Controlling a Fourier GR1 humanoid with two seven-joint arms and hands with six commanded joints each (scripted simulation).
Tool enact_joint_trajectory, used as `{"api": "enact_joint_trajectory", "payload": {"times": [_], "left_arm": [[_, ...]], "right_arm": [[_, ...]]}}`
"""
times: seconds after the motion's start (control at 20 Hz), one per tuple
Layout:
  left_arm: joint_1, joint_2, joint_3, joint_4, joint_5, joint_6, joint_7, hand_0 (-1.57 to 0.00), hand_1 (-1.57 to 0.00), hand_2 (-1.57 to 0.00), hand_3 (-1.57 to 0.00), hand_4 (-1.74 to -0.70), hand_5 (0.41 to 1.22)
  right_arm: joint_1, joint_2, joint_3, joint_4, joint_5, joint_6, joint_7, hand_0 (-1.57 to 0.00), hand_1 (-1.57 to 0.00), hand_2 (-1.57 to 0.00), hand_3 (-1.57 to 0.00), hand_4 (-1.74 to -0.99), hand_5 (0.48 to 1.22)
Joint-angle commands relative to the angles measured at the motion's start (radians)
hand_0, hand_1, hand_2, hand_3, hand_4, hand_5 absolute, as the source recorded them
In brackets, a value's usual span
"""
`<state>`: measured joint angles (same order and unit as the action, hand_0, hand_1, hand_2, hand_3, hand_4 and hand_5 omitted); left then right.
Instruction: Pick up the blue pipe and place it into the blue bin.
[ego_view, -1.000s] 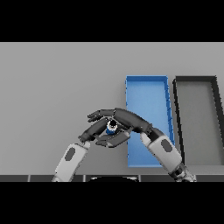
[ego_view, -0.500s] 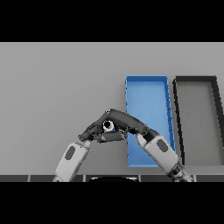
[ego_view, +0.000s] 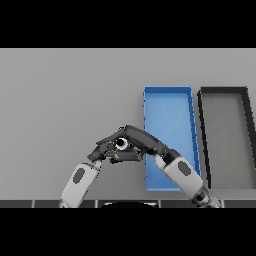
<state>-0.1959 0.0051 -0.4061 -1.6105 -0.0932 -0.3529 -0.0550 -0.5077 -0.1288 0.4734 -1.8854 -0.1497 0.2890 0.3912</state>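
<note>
Contact is being made at the blue pipe (ego_view: 123, 145), which is upright between the two hands, just left of the blue bin (ego_view: 167, 107) and near its lower left corner. Only a small part of the pipe is being shown: a pale round end with a rim of blue, the rest being covered by fingers. The right hand (ego_view: 142, 141) is being reached over it from the bin side, its fingers being curled down around the pipe. The left hand (ego_view: 104, 150) is being held against the same spot from the other side, and its fingers seem bent toward the pipe; whether they are actually gripping it cannot be told.

The pipe is being judged as light, stiff and smooth, so rolling or slipping out of a loose hold is being treated as the main risk. A hold around its middle, across the round body, is being favoured over a pinch at one end, since an end hold would let it tip. Nothing is being seen inside the blue bin, and a dark bin (ego_view: 225, 130) is standing just right of it.
</note>
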Motion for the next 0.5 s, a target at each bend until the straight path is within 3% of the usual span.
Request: {"api": "enact_joint_trajectory", "payload": {"times": [0.0,0.1,0.25,0.45], "left_arm": [[0.006,0.011,-0.004,-0.016,0.003,-0.030,0.003,-0.94,-0.86,-0.83,-0.75,-1.37,1.221],[-0.001,0.017,0.000,-0.009,-0.026,-0.063,0.019,-0.60,-0.55,-0.53,-0.48,-1.21,1.221],[0.012,0.019,0.013,-0.019,-0.047,-0.066,0.057,-0.31,-0.28,-0.27,-0.24,-1.05,0.938],[0.017,0.005,0.017,-0.003,-0.037,-0.054,0.117,-0.12,-0.11,-0.11,-0.10,-0.97,0.647]], "right_arm": [[0.007,0.009,0.009,-0.014,0.000,-0.012,0.008,-1.56,-1.56,-1.56,-1.55,-1.736,1.205],[0.006,0.013,0.012,-0.015,0.003,-0.026,0.047,-1.56,-1.56,-1.56,-1.56,-1.738,1.211],[-0.006,0.018,0.014,-0.022,0.006,-0.044,0.060,-1.57,-1.57,-1.57,-1.56,-1.739,1.216],[0.012,0.013,0.015,-0.017,0.038,-0.020,0.050,-1.57,-1.57,-1.57,-1.57,-1.740,1.219]]}}
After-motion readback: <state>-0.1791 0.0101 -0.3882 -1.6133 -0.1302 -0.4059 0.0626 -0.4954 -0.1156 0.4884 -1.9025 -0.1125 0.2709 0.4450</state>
